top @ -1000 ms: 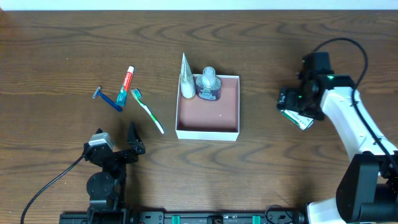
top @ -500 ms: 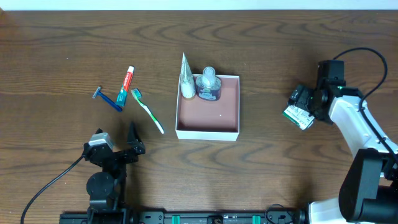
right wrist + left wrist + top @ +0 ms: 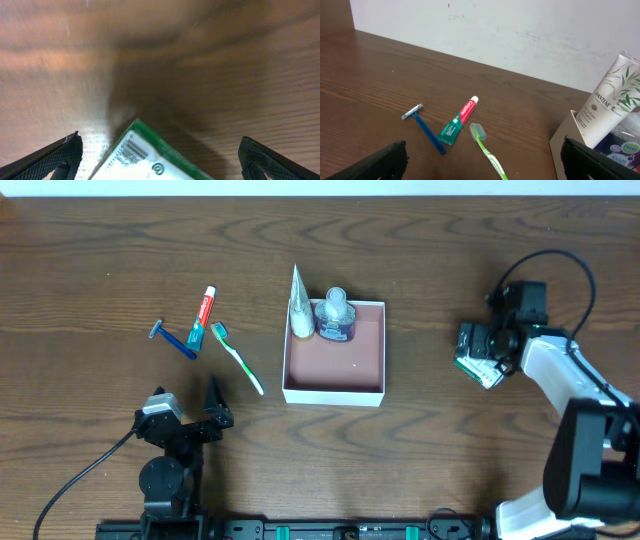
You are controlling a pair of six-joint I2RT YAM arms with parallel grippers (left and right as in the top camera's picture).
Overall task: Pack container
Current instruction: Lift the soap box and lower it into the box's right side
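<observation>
The container (image 3: 372, 350), a square white-walled box with a reddish-brown floor, sits mid-table and holds a white Pantene tube (image 3: 299, 308) and a small blue bottle (image 3: 334, 318) at its far edge. Its corner also shows in the left wrist view (image 3: 565, 145). A green-and-white packet (image 3: 478, 370) lies on the table at the right. My right gripper (image 3: 472, 346) is open just above it, fingers apart on either side of the packet (image 3: 150, 160). My left gripper (image 3: 205, 412) is open and empty near the front left. A toothbrush (image 3: 238, 360), toothpaste (image 3: 203, 314) and blue razor (image 3: 176, 340) lie left of the container.
The toothbrush (image 3: 487, 150), toothpaste (image 3: 459, 121) and razor (image 3: 426, 129) show in the left wrist view ahead of my left fingers. A white wall runs along the far table edge (image 3: 495, 30).
My right gripper swung right and then came back left over the packet. The packet stays on the table. The left arm has not moved.
</observation>
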